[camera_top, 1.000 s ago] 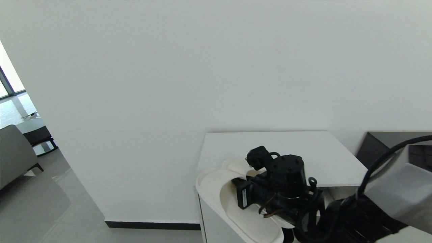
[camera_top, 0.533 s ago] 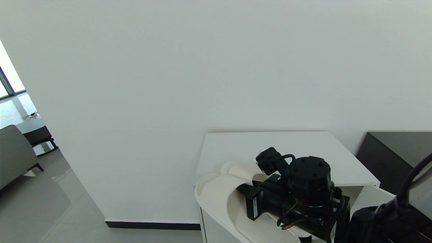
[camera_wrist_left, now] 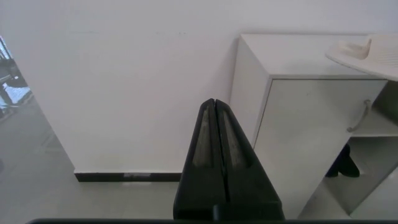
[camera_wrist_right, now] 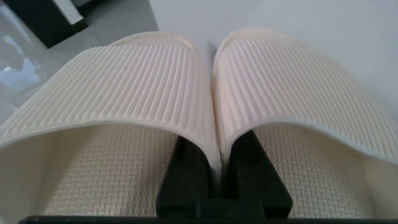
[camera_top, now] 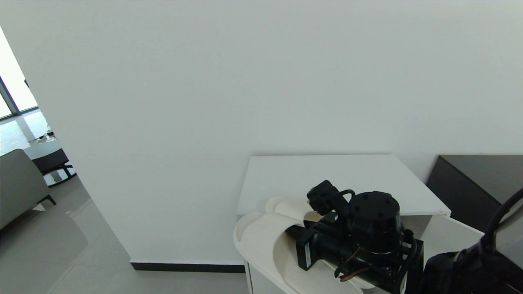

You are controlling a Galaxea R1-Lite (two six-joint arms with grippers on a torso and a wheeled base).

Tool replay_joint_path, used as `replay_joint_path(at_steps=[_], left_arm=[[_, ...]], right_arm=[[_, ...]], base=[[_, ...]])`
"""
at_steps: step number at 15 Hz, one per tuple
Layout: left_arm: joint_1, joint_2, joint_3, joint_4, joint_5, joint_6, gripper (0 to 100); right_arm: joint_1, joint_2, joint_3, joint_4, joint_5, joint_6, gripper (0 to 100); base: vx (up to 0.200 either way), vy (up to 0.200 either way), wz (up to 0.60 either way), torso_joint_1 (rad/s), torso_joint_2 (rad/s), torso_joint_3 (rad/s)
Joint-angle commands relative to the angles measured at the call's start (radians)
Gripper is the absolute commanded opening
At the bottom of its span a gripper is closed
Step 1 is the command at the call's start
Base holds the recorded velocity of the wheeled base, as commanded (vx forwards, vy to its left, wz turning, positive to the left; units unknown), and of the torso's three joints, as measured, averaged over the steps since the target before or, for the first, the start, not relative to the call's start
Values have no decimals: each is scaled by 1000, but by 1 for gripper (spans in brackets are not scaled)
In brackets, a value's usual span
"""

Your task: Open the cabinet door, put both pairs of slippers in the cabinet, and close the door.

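Since one second ago my right tool [camera_wrist_right: 217, 177] went a little to the right with the cream slippers [camera_top: 261, 239]. The whole head picture also shifted slightly, so the camera has moved too.

From the head view, the slippers are at the front left corner of the white cabinet [camera_top: 327, 179], straps up, toes pointing to the left. I cannot tell if they touch the top. At the right of the cabinet, under its top, a white panel [camera_top: 447, 237] stands out toward me. It looks like an open door. A dark cabinet [camera_top: 470, 179] is beside it at the wall.

From the left wrist view, my left tool [camera_wrist_left: 215, 149] has its two fingers pressed flat together and it holds nothing. It hangs above the floor [camera_wrist_left: 93, 199], left of the cabinet. One door [camera_wrist_left: 311, 130] with a handle [camera_wrist_left: 357, 116] is closed. Beside it the inside is open, with a shelf [camera_wrist_left: 376, 130] and below it something dark [camera_wrist_left: 345, 165] that I cannot identify.

From the right wrist view, one finger [camera_wrist_right: 186, 177] of the right tool goes under each strap. The two fingers pinch the inner walls of the two slippers together.
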Motion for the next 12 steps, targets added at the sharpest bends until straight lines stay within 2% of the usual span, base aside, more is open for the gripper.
replay_joint_path(at_steps=[1, 4, 5, 7, 8, 9, 12], left_arm=[[0, 1, 0, 0, 0, -2, 0], [0, 1, 0, 0, 2, -2, 0], [0, 1, 0, 0, 2, -2, 0], [0, 1, 0, 0, 2, -2, 0], [0, 1, 0, 0, 2, -2, 0], [0, 1, 0, 0, 2, -2, 0], [0, 1, 0, 0, 2, -2, 0]], right_arm=[[-1, 7, 1, 1, -2, -6, 0], [0, 13, 24, -18, 4, -35, 0], [2, 13, 53, -48, 32, -35, 0], [-6, 26, 151, -246, 207, -35, 0], [-18, 57, 174, -343, 239, -35, 0], [-21, 91, 181, -386, 239, -35, 0], [-21, 100, 211, -393, 244, -34, 0]], base=[[-200, 0, 0, -12, 2, 7], [-200, 0, 0, -4, 1, 6], [0, 0, 0, 0, 0, 0], [0, 0, 0, 0, 0, 0], [0, 0, 0, 0, 0, 0], [0, 0, 0, 0, 0, 0], [0, 0, 0, 0, 0, 0]])
